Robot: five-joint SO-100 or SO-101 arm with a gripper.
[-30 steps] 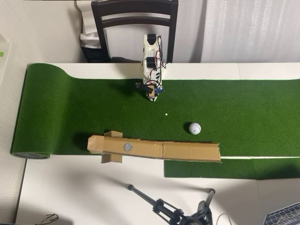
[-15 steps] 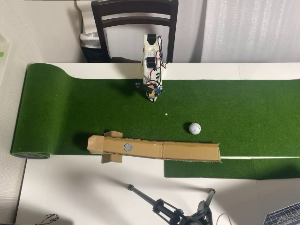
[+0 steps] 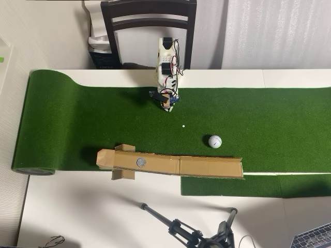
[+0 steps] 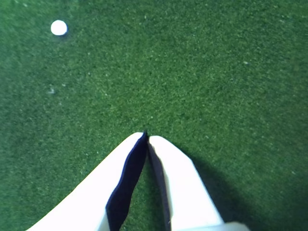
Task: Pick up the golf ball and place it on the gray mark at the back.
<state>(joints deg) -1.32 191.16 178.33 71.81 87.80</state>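
The white golf ball point(image 3: 215, 141) rests on the green turf, right of centre in the overhead view. The gray mark point(image 3: 140, 161) is a small round spot on the cardboard strip point(image 3: 207, 166) at the turf's lower edge. My gripper point(image 3: 167, 105) hangs folded near the arm's base at the top of the mat, well up and left of the ball. In the wrist view the gripper point(image 4: 146, 135) is shut, its white fingertips touching over bare turf with nothing between them. The golf ball and the gray mark are out of the wrist view.
A tiny white dot point(image 3: 183, 125) lies on the turf between gripper and ball, also the white dot point(image 4: 58, 27) in the wrist view. A dark chair point(image 3: 149, 20) stands behind the arm. A tripod point(image 3: 191, 232) lies at the bottom. The mat's rolled end point(image 3: 32, 170) is at the left.
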